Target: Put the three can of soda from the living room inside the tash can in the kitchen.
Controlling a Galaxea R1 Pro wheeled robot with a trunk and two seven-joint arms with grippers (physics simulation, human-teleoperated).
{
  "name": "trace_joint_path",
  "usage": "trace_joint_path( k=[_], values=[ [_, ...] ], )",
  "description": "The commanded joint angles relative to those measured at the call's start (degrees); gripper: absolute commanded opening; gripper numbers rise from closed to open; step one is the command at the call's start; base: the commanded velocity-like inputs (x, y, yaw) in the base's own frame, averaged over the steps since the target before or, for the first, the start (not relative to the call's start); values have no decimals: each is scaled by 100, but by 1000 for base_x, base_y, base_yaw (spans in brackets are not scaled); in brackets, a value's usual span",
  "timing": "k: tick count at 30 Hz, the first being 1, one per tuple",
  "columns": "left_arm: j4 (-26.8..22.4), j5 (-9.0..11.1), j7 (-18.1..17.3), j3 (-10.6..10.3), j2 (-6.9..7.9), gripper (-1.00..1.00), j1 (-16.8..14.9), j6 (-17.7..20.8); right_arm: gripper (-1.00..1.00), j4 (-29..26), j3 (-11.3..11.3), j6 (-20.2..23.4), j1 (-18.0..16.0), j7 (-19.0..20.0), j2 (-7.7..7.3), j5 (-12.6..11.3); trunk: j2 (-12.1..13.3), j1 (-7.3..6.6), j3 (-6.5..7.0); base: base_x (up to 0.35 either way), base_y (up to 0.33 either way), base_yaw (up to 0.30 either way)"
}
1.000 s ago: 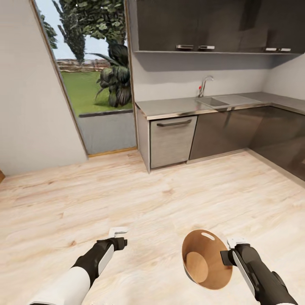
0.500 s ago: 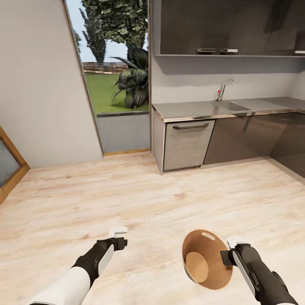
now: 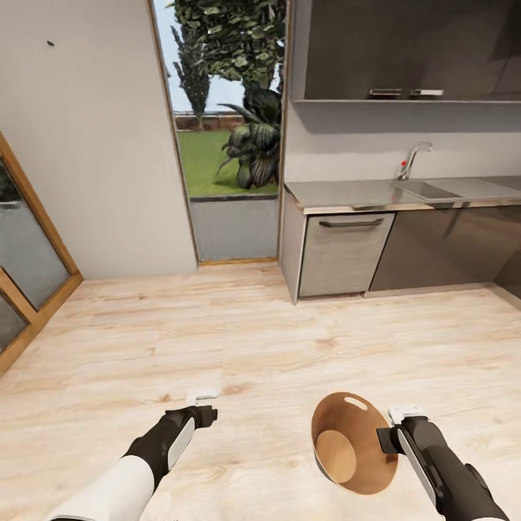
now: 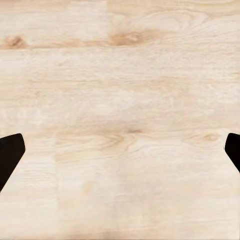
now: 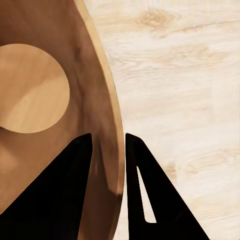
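The tash can (image 3: 351, 443), a round tapered bin with a brown wood-toned inside and an oval handle slot, hangs tilted above the floor at the lower right of the head view. My right gripper (image 3: 388, 436) is shut on its rim, one finger inside and one outside, as the right wrist view shows at the tash can's rim (image 5: 112, 135). The bin's inside looks empty. My left gripper (image 3: 202, 404) is held out over the wooden floor, open, its two dark fingertips (image 4: 11, 152) far apart with nothing between them. The cans of soda are out of view.
This is the kitchen: dark grey cabinets (image 3: 405, 47), a steel counter with a sink and tap (image 3: 412, 161), a dishwasher front (image 3: 344, 252). A tall window (image 3: 224, 145) looks onto a garden. A wood-framed glass door (image 3: 25, 260) stands at the left. Light wooden floor (image 3: 246, 347) lies ahead.
The whole view has swung to the left: the counter and window shifted right, and the glass door came into view. Both arms and the held bin keep their places in the picture.
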Motion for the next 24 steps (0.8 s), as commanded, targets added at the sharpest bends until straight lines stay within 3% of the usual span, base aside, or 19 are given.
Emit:
trace_joint_path(
  k=[1,24],
  values=[
    [1,-5,0,-2,0,100,0,0,-100,0,1,-5,-2,1,-3,-36,0,0,7,0,0,205],
    [2,-13,0,-7,2,100,0,0,-100,5,1,-36,3,1,1,-35,0,0,163,0,0,204]
  ],
)
